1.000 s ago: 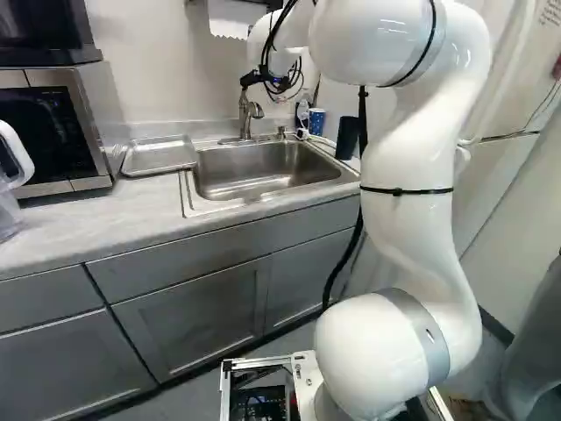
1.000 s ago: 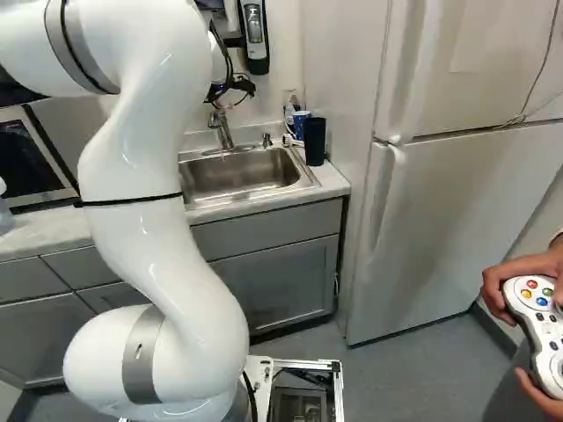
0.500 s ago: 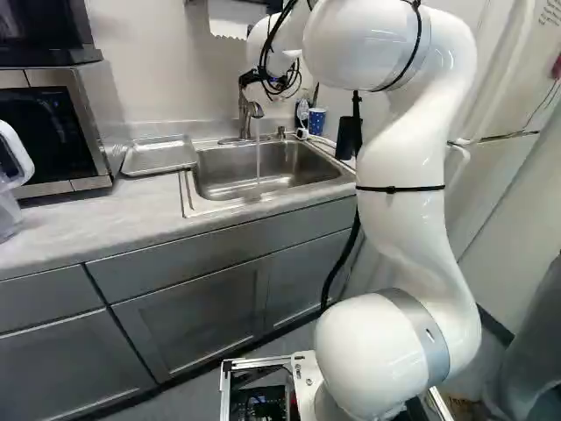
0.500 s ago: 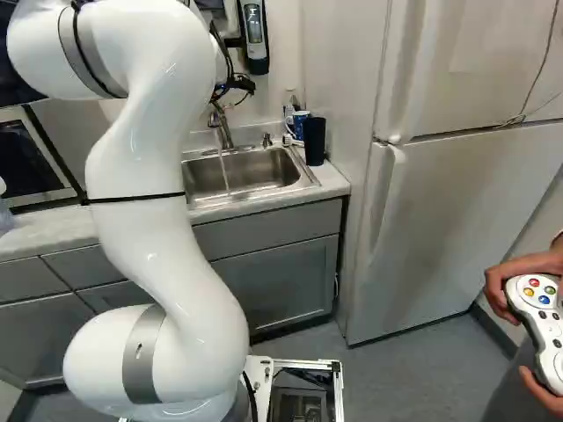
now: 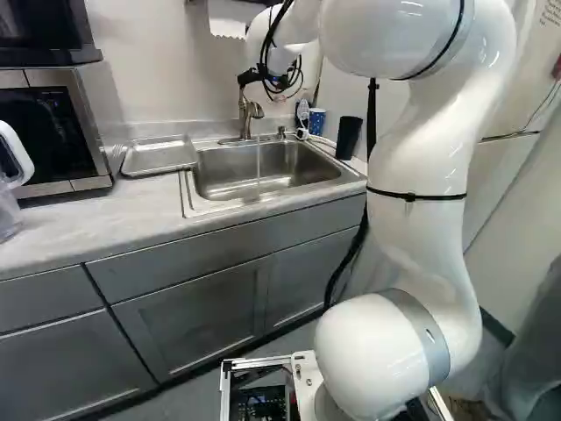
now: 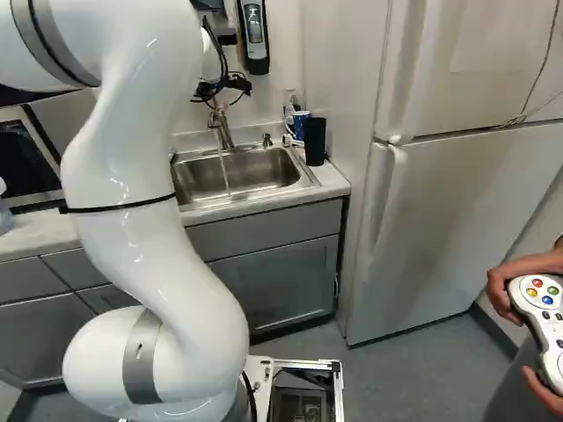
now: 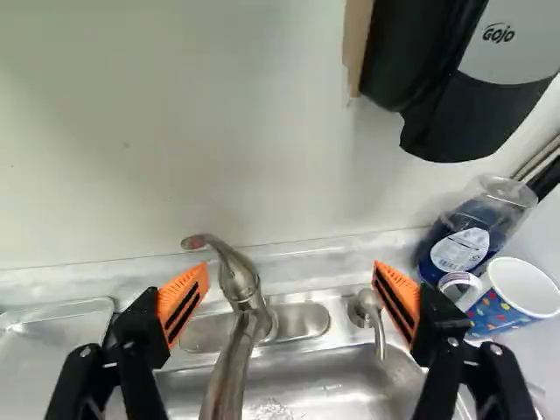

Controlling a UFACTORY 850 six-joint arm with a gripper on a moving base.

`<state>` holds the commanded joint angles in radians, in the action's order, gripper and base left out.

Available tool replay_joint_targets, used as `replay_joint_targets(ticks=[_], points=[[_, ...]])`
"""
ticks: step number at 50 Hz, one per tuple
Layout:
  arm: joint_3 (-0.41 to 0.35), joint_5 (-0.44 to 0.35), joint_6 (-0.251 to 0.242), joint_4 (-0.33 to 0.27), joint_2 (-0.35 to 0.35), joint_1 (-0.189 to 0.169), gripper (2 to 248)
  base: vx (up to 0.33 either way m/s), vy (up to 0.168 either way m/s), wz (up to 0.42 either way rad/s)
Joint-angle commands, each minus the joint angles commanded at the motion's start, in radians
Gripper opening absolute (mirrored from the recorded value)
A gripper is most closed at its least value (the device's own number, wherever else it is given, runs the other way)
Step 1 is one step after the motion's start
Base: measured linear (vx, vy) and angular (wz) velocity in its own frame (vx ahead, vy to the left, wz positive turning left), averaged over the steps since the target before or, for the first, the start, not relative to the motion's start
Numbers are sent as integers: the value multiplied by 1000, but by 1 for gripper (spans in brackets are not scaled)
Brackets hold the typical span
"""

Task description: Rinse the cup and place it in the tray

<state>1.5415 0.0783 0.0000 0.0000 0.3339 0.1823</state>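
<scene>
The gripper (image 5: pixel 270 86) is spread wide, high above the back of the sink (image 5: pixel 265 186), its two fingers well apart with orange pads (image 7: pixel 182 302) facing each other and nothing gripped between them.

From left to right, a clear pitcher with a white handle (image 5: pixel 10 210) is at the far left of the left base view, on the counter (image 5: pixel 79 224) well to the left of the sink. Between the pitcher and the sink, farther back, sits a microwave (image 5: pixel 53 132). Next comes the shallow metal tray (image 5: pixel 159 156), lying flat just left of the sink with nothing in it. At the back rim of the sink stands the faucet (image 5: pixel 244 118), and a thin stream of water (image 5: pixel 259 162) falls from it into the sink. A small soap pump (image 7: pixel 374 319) is on the same rim, to the right of the faucet. A bottle with a label (image 7: pixel 464 241) stands by the sink's back right corner, close to a blue patterned cup (image 7: pixel 525 289), and the tall black cup (image 5: pixel 348 138) stands upright beside the sink, on its right. Which of the two cups is the one to rinse, I cannot tell. A black and grey dispenser (image 6: pixel 255 40) hangs on the wall above the sink's right part. The fridge (image 6: pixel 449 211) is right of the sink.
</scene>
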Motion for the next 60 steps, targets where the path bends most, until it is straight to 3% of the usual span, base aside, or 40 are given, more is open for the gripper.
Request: replay_joint_targets(ticks=[26, 60], points=[[-151, 15, 0, 0, -133, 13, 247, 0, 0, 0], [-336, 91, 0, 0, -307, 32, 247, 0, 0, 0]])
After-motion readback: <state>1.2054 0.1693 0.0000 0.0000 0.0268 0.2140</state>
